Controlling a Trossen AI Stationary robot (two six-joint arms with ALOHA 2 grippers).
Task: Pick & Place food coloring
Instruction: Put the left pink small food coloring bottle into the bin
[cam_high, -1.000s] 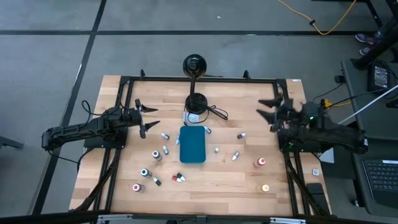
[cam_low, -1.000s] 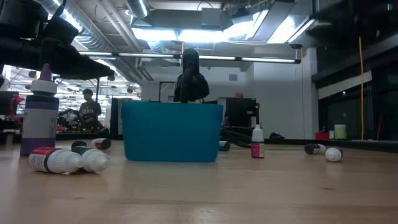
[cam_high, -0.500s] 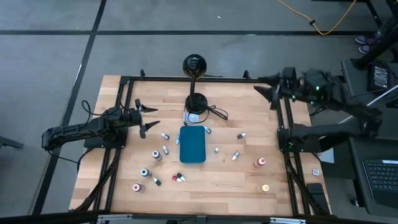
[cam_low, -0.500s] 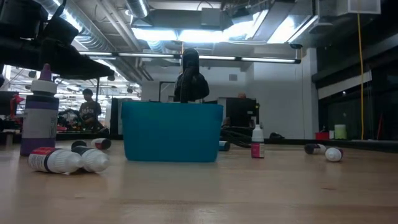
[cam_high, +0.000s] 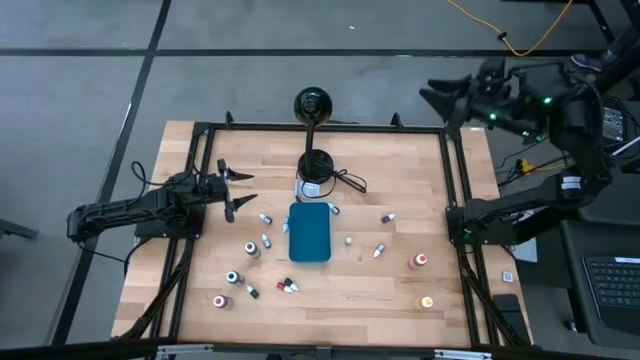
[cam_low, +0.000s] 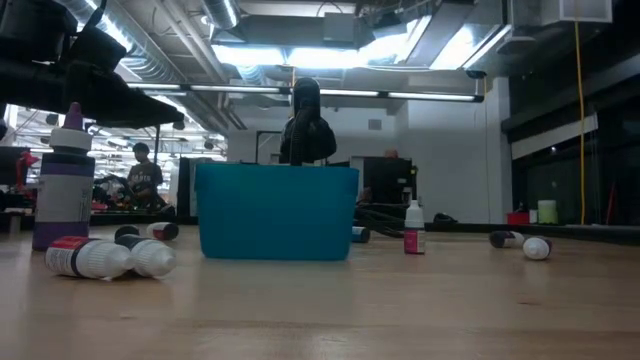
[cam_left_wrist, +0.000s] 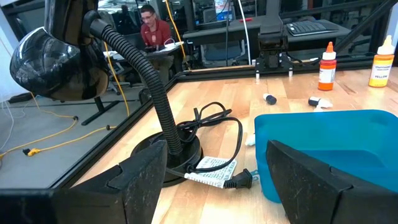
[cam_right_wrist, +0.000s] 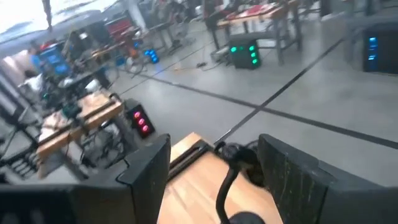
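Two dark jointed arms, possibly green-lit

I see a grey concrete floor (cam_high: 300, 90) around my wooden table (cam_high: 400, 200), with dark lines on it and a yellow cable (cam_high: 520, 40) lying there. Behind the table the room is a big workshop with bright ceiling lights (cam_low: 300, 55) and exposed pipes. A person (cam_left_wrist: 152, 28) in a red top sits at a desk far away.
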